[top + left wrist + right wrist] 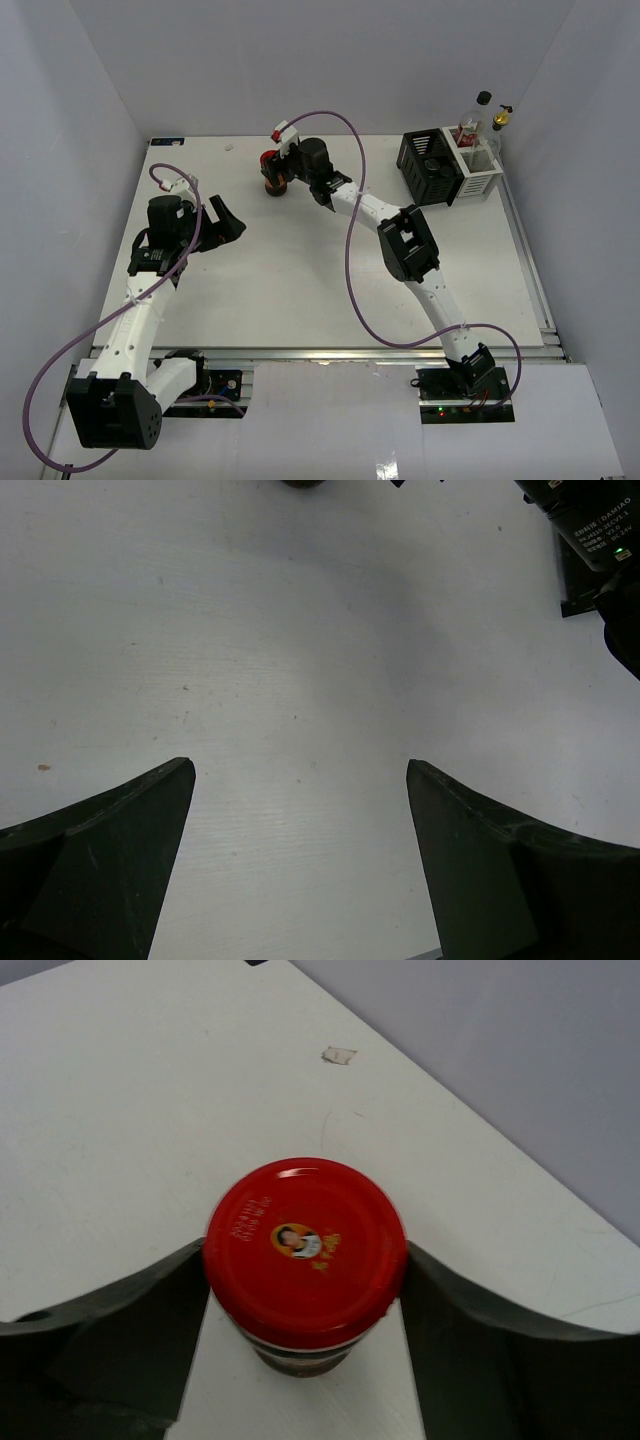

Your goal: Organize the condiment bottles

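Left gripper (300, 770) open over bare table (300, 290); right gripper (305, 1290) straddling the dark jar with red lid (305, 1240).

Left gripper: fingers (120, 850) spread wide, nothing between them, only white table surface below; the right arm's dark links are ahead of it and to its right. Right gripper: jar stands upright on the table between its two fingers (130, 1330), one at each side of the lid, right up against the lid edge. Can't tell if it is actually clamped or just closing in. A small white scrap (338, 1055) lies on the table beyond the jar. Well off to this gripper's right in the top view is the black and white wire rack (430, 185), with the red-labelled bottle (466, 132) and the clear gold-topped bottle (499, 122) upright at its white half.
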Controlling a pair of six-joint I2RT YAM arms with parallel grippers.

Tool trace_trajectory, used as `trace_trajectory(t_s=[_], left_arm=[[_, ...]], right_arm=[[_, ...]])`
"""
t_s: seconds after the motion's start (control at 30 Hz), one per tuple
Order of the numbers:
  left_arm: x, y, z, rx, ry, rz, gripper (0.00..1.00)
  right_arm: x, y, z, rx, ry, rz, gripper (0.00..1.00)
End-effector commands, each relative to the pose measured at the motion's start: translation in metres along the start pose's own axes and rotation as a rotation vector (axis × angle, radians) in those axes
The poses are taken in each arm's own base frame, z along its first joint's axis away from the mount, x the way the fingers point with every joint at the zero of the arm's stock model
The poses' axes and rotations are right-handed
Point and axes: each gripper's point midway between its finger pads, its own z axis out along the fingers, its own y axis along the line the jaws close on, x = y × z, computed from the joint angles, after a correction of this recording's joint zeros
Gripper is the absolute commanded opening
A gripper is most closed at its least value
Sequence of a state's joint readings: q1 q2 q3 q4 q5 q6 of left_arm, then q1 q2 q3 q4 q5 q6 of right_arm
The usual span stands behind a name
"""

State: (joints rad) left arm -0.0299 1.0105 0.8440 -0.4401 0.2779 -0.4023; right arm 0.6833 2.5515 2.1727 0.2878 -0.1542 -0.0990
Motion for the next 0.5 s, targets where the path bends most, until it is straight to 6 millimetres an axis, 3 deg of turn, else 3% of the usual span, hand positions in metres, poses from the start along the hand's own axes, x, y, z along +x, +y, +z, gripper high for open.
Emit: trace_trajectory(t_s=[0.0, 0.17, 0.27, 0.37, 0.4, 0.47], left_arm=[[0.002, -0.001, 0.002, 0.015, 0.0, 0.015, 0.98], [0.002, -0.001, 0.0, 0.014, 0.002, 0.013, 0.98], [0.001, -0.003, -0.002, 0.016, 0.0, 0.012, 0.98], [0.0, -0.005, -0.006, 0.023, -0.005, 0.011, 0.98], [0.0, -0.006, -0.006, 0.025, -0.006, 0.011, 0.98], [0.0, -0.006, -0.008, 0.026, -0.007, 0.008, 0.98]], right_arm=[[-0.043, -0.003, 0.004, -0.005, -0.146, -0.038, 0.66], [-0.054, -0.004, 0.0, -0.005, -0.161, -0.073, 0.35], [-0.058, -0.009, -0.012, 0.031, -0.158, -0.106, 0.08], [-0.082, -0.016, -0.029, 0.058, -0.201, -0.14, 0.08], [-0.074, -0.018, -0.034, 0.061, -0.185, -0.141, 0.08], [-0.097, -0.025, -0.051, 0.079, -0.229, -0.159, 0.08]])
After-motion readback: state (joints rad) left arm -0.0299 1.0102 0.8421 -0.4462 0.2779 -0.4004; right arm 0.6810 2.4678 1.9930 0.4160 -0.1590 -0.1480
